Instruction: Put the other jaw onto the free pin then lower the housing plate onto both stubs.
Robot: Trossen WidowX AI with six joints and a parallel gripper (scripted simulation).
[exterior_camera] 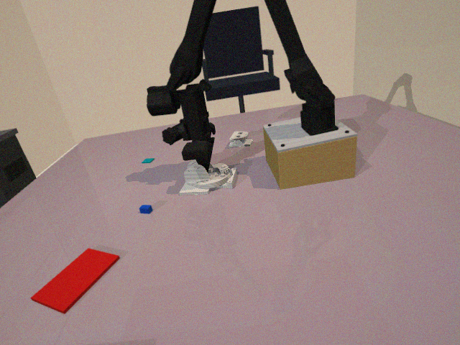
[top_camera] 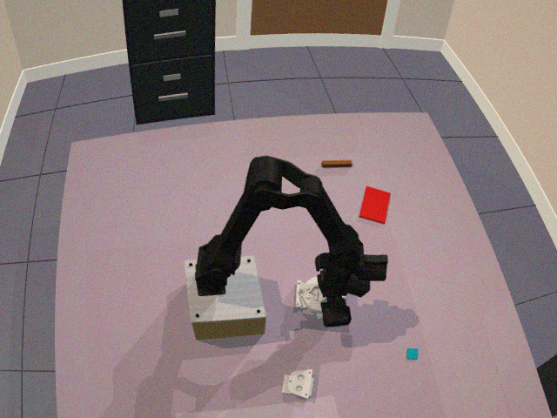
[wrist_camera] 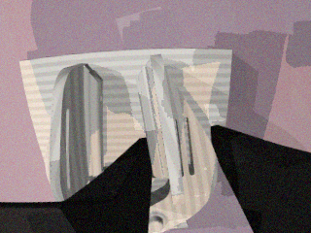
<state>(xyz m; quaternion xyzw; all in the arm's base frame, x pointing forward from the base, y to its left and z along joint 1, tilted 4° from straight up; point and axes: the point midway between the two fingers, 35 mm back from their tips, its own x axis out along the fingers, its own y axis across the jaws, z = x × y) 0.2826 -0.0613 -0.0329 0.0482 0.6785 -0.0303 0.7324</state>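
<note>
The pale base [top_camera: 298,297] [exterior_camera: 195,192] [wrist_camera: 121,54] lies flat on the table. Two pale jaws stand over it in the wrist view: the left jaw [wrist_camera: 75,136] and the right jaw [wrist_camera: 162,131]. My gripper [wrist_camera: 179,139] points down and is shut on the right jaw, one black finger on either side. The left jaw is outside the fingers. The fingers hide the lower part of the jaws, and pins and gear teeth cannot be made out. The pale housing plate [top_camera: 307,382] [exterior_camera: 234,136], with two round holes, lies apart from the base.
The arm stands on a wooden box [top_camera: 228,327] [exterior_camera: 318,164]. A red slab [top_camera: 375,205] [exterior_camera: 75,280], a brown bar [top_camera: 336,164], a teal square [top_camera: 412,353] [exterior_camera: 147,160] and a blue block [exterior_camera: 146,208] lie on the table.
</note>
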